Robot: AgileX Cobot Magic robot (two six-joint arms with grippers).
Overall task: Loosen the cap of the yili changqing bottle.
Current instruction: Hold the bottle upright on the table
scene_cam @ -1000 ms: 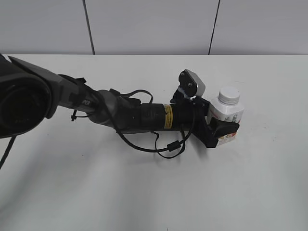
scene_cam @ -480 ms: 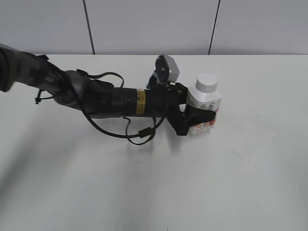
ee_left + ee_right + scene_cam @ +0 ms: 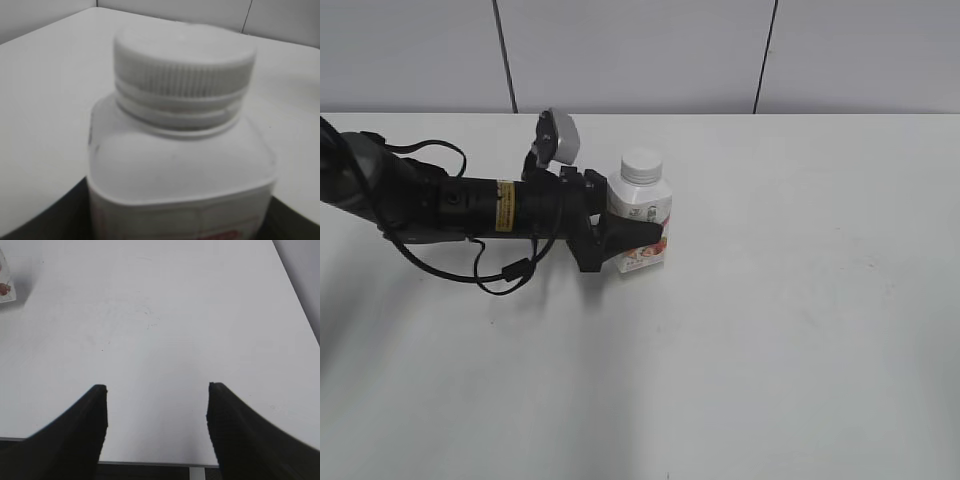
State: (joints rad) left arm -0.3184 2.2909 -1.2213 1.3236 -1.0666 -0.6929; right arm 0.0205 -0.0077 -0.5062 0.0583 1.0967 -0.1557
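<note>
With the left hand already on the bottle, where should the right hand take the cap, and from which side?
Grip the cap around its ribbed rim, coming straight down from above. The bottle stands upright with the left hand clamped on its body, so the cap's top and sides are clear. The ribs should give purchase for twisting. The right hand is open and away from it.

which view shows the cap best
The left wrist view: the cap fills the frame, its ribbed rim visible, seated on the bottle. The exterior view shows it small, from above. The right wrist view shows only a corner of the bottle's label, no cap.
</note>
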